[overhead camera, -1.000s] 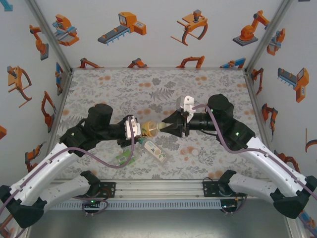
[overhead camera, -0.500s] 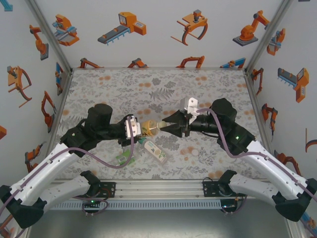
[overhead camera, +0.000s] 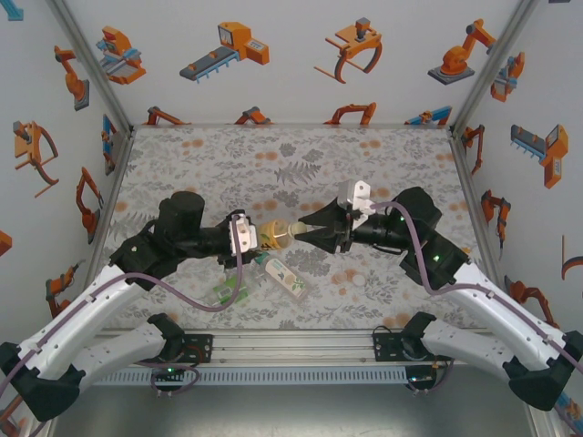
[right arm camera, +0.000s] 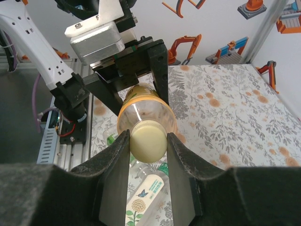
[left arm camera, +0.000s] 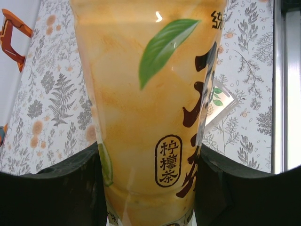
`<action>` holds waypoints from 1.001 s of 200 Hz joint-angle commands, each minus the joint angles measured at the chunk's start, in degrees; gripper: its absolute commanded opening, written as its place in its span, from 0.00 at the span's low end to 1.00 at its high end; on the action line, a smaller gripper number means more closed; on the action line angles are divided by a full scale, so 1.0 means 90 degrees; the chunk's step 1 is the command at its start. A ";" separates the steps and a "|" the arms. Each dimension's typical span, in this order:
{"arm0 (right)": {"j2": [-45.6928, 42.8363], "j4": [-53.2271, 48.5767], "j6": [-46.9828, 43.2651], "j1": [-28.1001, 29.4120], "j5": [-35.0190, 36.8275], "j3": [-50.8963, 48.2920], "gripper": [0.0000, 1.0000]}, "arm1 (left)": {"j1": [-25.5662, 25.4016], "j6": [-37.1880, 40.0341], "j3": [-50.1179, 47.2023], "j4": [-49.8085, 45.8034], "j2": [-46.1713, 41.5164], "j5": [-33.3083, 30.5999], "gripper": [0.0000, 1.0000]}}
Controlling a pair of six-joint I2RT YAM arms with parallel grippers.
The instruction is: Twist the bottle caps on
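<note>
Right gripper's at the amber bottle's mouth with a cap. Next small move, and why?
Probably roll the right gripper about its own axis, pressing lightly inward. It pinches the pale cap against the mouth of the amber bottle, which the left gripper holds tilted, mouth end higher, so twisting should engage the threads.

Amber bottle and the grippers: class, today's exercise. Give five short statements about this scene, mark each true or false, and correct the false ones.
1. The left gripper grips the amber bottle by its body. True.
2. The amber bottle stands upright. False: it is held tilted above the table, between both grippers.
3. The right gripper is shut on the pale cap at the bottle's neck. True.
4. The white-labelled bottle stands upright. False: it lies on its side on the table.
5. A loose white cap lies on the table near the right arm. True.
</note>
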 commanded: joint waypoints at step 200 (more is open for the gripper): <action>-0.0448 0.0457 0.0096 0.0036 0.0574 -0.0381 0.00 | -0.0041 -0.0053 -0.0155 0.0425 -0.0239 0.0345 0.00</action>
